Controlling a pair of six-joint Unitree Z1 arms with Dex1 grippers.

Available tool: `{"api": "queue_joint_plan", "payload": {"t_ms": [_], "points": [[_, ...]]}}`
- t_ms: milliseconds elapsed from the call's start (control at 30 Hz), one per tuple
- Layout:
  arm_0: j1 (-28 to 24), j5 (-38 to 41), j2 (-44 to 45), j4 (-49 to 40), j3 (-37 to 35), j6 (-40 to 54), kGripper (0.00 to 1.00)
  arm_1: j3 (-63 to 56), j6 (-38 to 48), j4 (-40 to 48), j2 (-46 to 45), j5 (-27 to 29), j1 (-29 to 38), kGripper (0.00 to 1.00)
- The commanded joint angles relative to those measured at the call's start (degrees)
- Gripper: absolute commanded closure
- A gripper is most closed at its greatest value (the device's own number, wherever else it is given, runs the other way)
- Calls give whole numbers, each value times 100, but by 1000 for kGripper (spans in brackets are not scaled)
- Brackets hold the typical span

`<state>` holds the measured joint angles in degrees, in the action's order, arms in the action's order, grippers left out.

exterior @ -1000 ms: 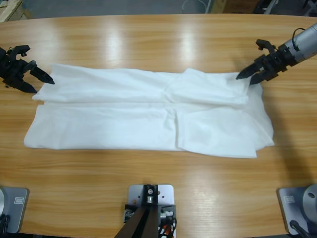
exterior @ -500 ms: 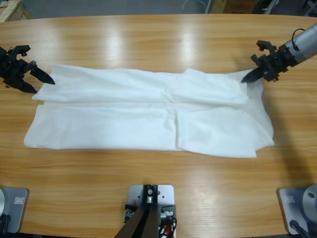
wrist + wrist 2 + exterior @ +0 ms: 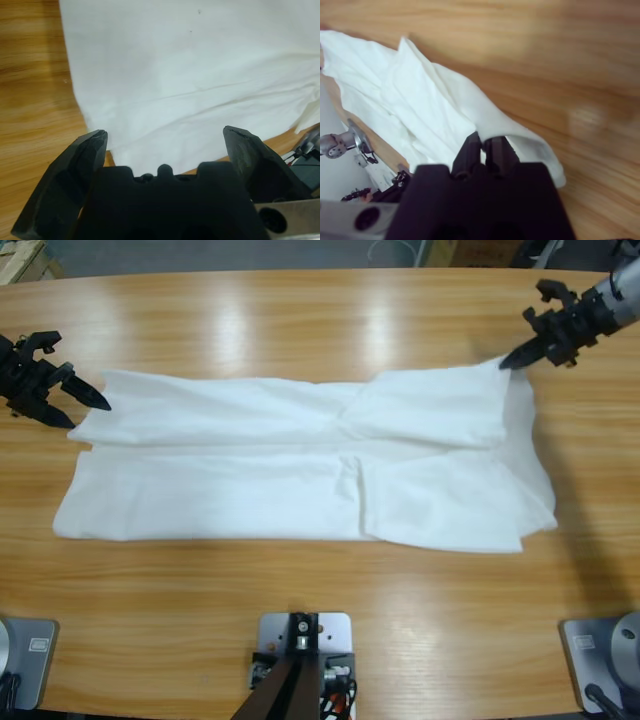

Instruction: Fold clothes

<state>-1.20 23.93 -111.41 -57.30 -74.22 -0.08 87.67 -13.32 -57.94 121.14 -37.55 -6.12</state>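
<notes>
The right wrist view hides the pinched fabric behind the black jaws. The wooden table [image 3: 320, 620] shows glossy light streaks; grey floor lies beyond its far edge. The white T-shirt [image 3: 300, 475] lies folded lengthwise across the middle. The left gripper [image 3: 88, 402] gapes wide at its left end; the right gripper [image 3: 512, 360] clamps its lifted far-right corner.

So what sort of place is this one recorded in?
Probably a lab or workshop robot bench, not a home: a long wooden table, a white T-shirt spread between two arms, the right claw shut on its corner, the left claw open beside it.
</notes>
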Motion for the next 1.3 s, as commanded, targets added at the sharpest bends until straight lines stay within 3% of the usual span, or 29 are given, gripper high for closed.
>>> {"api": "queue_joint_plan", "payload": {"t_ms": [33,800,1267,1300], "points": [[67,-99,-92,-95,153,-45,96,328,-119,-262,427,81,-135,1000],[67,-143,-92,-123,162,-50,96,1030,-101,-329,806,241,-383,1000],[76,-143,-100,-141,162,-45,96,2130,-99,-923,1372,308,-513,1000],[76,-143,-100,-141,162,-45,96,2216,-90,-1002,1406,315,-513,882]]}}
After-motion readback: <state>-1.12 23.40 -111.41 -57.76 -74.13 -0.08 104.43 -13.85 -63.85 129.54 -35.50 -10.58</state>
